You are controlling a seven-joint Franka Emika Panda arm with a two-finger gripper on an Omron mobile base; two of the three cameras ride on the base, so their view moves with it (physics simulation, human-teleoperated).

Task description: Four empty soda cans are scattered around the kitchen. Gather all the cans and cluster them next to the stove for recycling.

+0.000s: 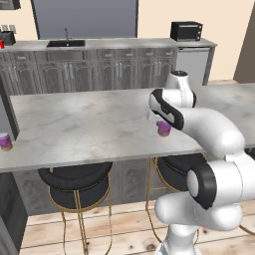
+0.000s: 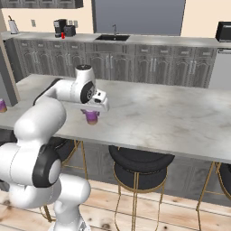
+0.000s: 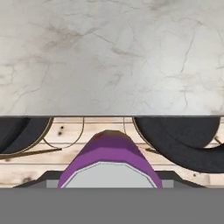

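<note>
the gripper [image 2: 92, 113] is sitting directly over a purple soda can [image 2: 92, 117] near the front edge of the marble island counter [image 2: 171, 117], reaching straight down on it from above. the can is standing upright, its long axis running vertical and in line with the hand. in the hand view the purple soda can [image 3: 109, 164] is lying right between the two sides of the hand with its silvery top toward the camera, so the jaws are looking closed on it, partly spread around its body; whether it is lifted off the counter i cannot tell.

a second purple soda can [image 1: 5, 142] is standing upright at the far left end of the same counter, well apart from the gripper.

no stove is showing here, so the carrying move is likely needing the base to drive elsewhere. the dark sink [image 1: 65, 44] in the back counter is looking empty.
</note>
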